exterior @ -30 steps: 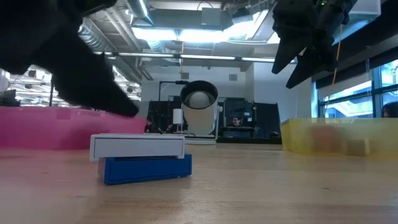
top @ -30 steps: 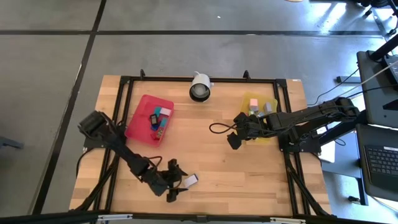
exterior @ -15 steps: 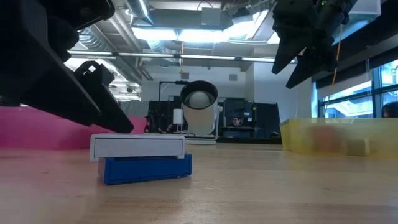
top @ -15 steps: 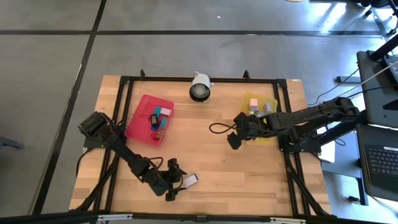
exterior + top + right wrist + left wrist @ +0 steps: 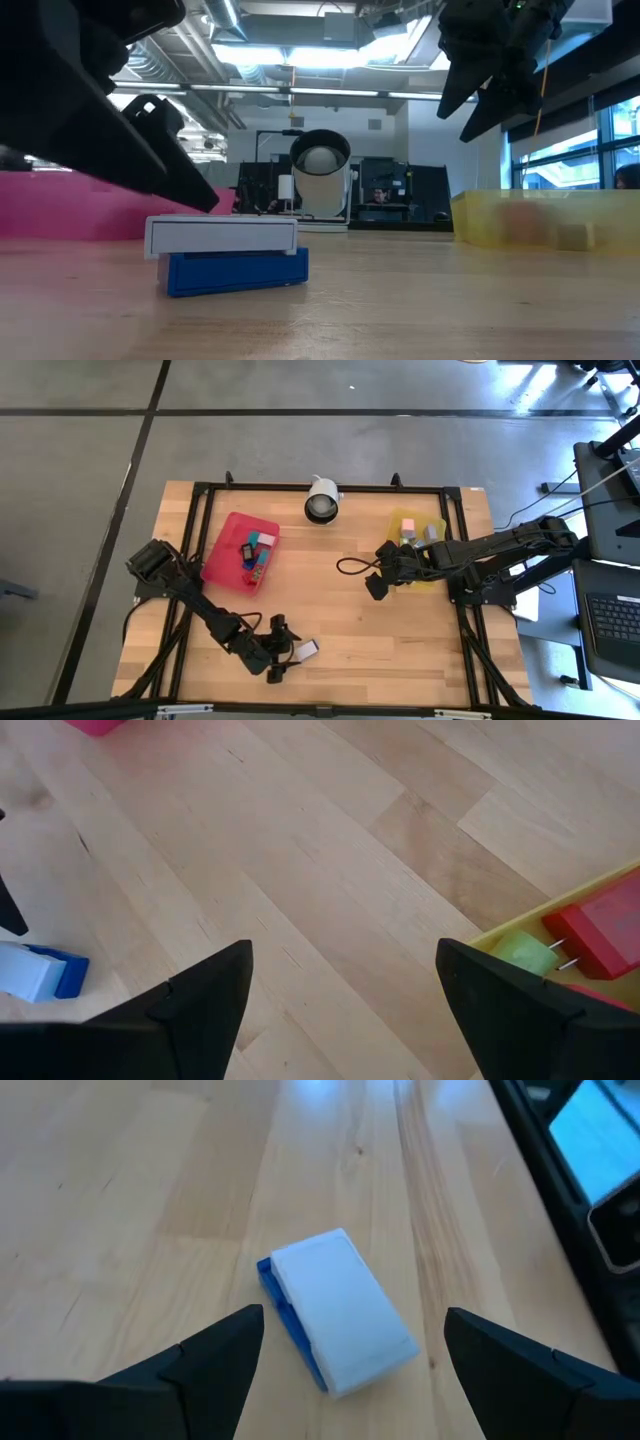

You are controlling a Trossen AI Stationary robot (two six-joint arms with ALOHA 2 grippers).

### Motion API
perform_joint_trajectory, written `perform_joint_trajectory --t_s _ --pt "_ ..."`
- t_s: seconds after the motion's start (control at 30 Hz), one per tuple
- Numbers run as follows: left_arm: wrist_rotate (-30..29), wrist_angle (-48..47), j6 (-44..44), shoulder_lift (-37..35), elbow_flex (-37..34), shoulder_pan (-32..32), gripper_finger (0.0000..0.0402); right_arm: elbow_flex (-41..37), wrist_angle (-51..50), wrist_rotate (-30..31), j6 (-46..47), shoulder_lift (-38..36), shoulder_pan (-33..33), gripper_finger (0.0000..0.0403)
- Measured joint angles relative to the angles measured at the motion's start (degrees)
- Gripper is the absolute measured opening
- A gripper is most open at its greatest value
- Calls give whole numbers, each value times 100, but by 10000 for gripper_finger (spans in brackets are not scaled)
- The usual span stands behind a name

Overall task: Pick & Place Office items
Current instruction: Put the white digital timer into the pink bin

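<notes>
A small block with a white top and blue base lies flat on the wooden table near its front edge. My left gripper is open just left of it. Its fingers stand wide on either side, short of the block and clear of it. More small office items, teal, pink and dark, lie in the red tray. Others, green and red among them, lie in the yellow tray. My right gripper hangs open above the table beside the yellow tray.
A white round device stands at the table's far edge between the two trays. A black cable loops by the right gripper. Bare wood lies between the trays and in front of them. A black frame runs around the table.
My left gripper has rolled a little about its own line beside the block, staying where it was. The block has not moved.
</notes>
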Motion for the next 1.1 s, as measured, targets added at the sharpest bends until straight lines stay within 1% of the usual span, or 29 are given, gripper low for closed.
perform_joint_trajectory --t_s 0.23,0.43,0.7,1.1 --pt "-132 110 -265 9 0 0 308 0 -1 0 -1 0 -2 318" --pt "-115 154 -266 230 0 0 308 0 3 -3 0 0 -2 318" --pt "27 369 147 343 0 0 308 0 40 -14 0 0 -1 317" --pt "27 352 175 351 0 15 308 0 38 -12 0 0 -2 317"
